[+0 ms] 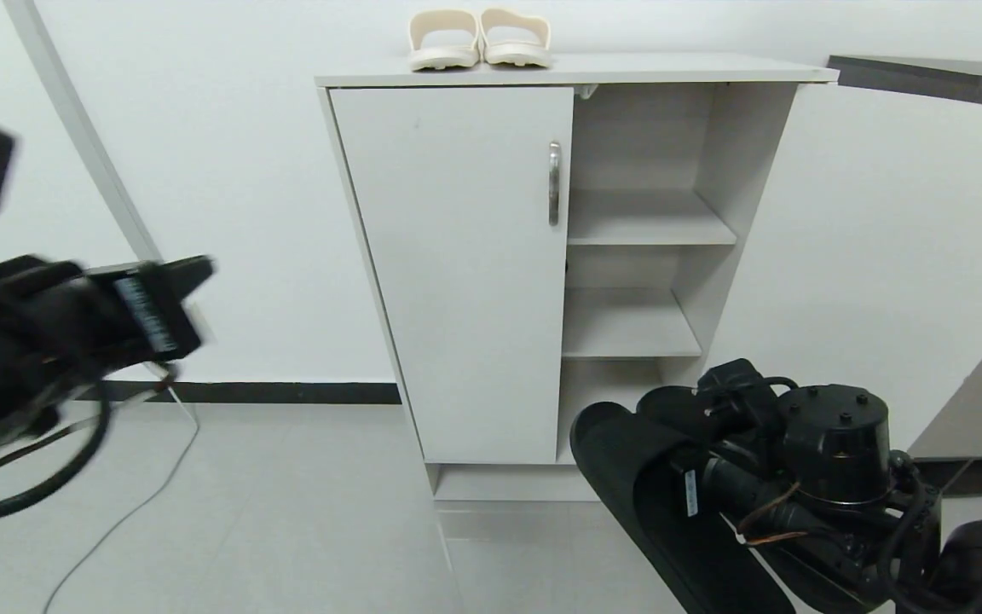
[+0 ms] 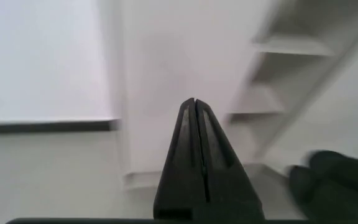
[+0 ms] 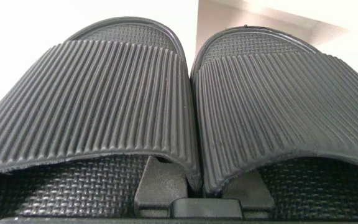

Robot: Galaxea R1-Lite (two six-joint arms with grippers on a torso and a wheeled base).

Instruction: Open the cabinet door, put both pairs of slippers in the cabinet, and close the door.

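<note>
**Door open, first pair on the way to the cabinet**

The cabinet stands against the wall. Its right door is swung wide open to the right of it, while its left door is closed. So I judge the first step as done. The open half shows two shelves and a bottom space, and no slipper lies in any of them.

The black slippers are in the air in front of the cabinet, low and on the side of the open half, with their toes pointing toward it. The cream slippers rest side by side on top of the cabinet, above the closed door, and nothing touches them. What is left, as I judge it, is to put in the black pair, to bring down and put in the cream pair, and to close the right door.

The right arm is stretched low toward the bottom of the cabinet. The right tool holds the black pair. Its fingers go under the straps, one into each slipper, and press the two inner sides together.

The left arm is raised far to the left of the cabinet, well apart from it. The left tool is narrow, with its two fingers touching, and it holds nothing.
</note>
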